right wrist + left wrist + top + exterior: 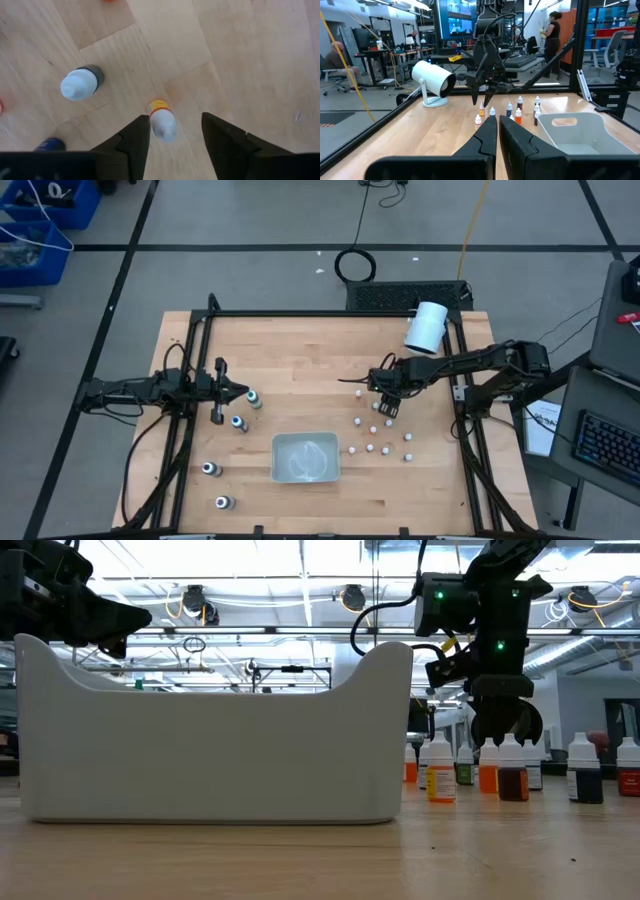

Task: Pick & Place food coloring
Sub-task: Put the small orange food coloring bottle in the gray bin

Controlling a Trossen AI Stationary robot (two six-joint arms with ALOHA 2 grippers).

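Several tiny whitish food coloring bottles (380,435) stand on their bases on the wooden table, right of the pale grey tray (306,457). My right gripper (176,132) points down over them, open. One white-capped bottle with a yellow-orange band (162,120) stands between its fingers, close to one finger and clear of the other. A dark-bodied bottle (80,82) stands nearby. Larger dark bottles (239,422) stand at the table's left. My left gripper (245,392) hovers shut and level beside them. My right gripper comes at the banded bottle from above, its fingers pointing steeply down on either side of the cap (163,126). One finger (137,137) stands right beside the cap; whether it touches, I cannot tell. The bottle stands upright on the table.
A big white cylinder (427,327) lies at the table's far right. The tray's pale wall (210,740) fills much of the low view. Black frame rails (300,313) border the table. Bare wood lies between the tray and the far edge.
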